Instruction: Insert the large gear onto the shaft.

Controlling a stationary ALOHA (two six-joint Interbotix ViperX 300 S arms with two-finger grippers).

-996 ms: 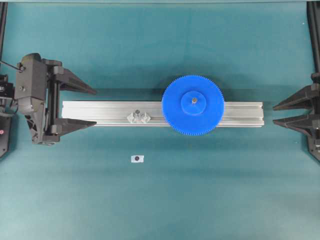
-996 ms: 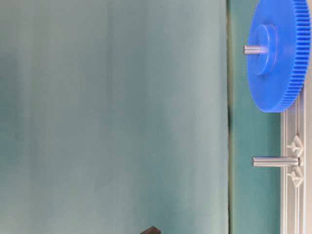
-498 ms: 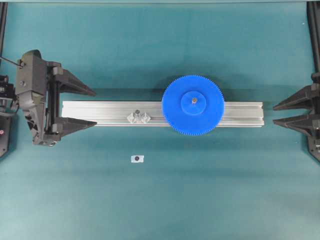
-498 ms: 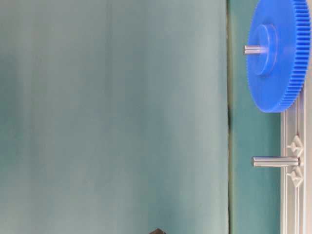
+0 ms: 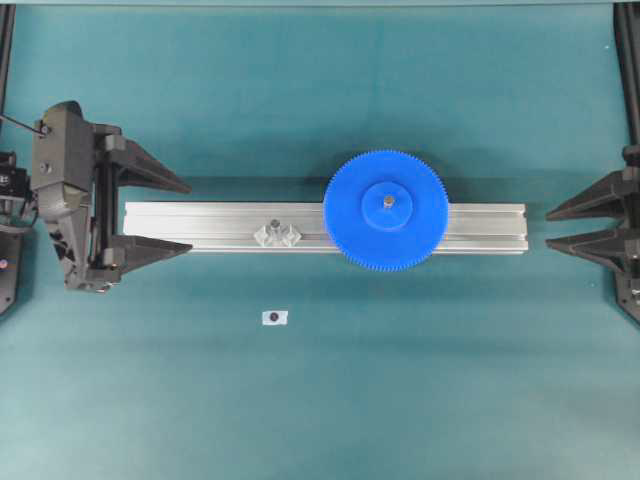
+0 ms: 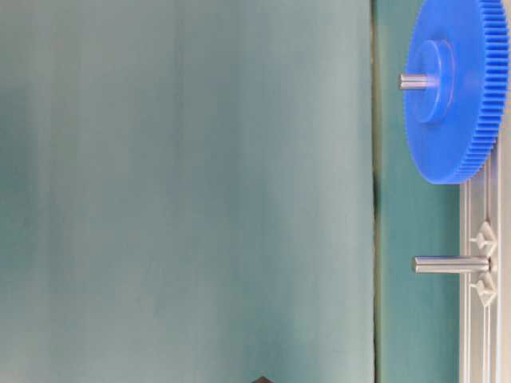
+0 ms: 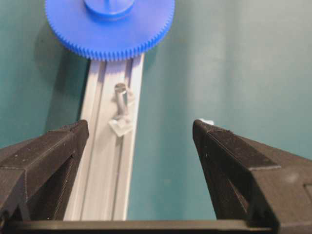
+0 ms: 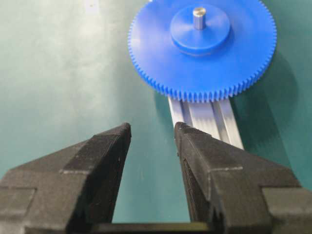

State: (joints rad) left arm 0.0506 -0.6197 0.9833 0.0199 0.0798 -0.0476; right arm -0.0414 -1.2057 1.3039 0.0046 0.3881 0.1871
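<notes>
The large gear (image 5: 350,215), a bright-blue toothed disc, lies flat over the right part of the aluminium rail (image 5: 200,228). The shaft (image 5: 388,202) pokes up through its hub; from table level its grey tip (image 6: 413,80) stands out of the gear (image 6: 471,96). My left gripper (image 5: 190,216) is open off the rail's left end, nothing between its fingers. My right gripper (image 5: 548,229) is open just beyond the rail's right end, also with nothing in it. The right wrist view has the gear (image 8: 200,63) and shaft (image 8: 199,17) ahead of the open gripper (image 8: 152,126).
A second bare grey pin (image 5: 275,226) stands on a clear base on the rail, left of the gear; the left wrist view shows this pin (image 7: 120,97) ahead of the open gripper (image 7: 140,126). A small white tag (image 5: 274,317) with a dark dot lies on the teal mat.
The left arm's wrist has shifted very slightly and its dark tip sinks toward the bottom edge of the table-level view. Gear, shaft and right gripper have not moved.
</notes>
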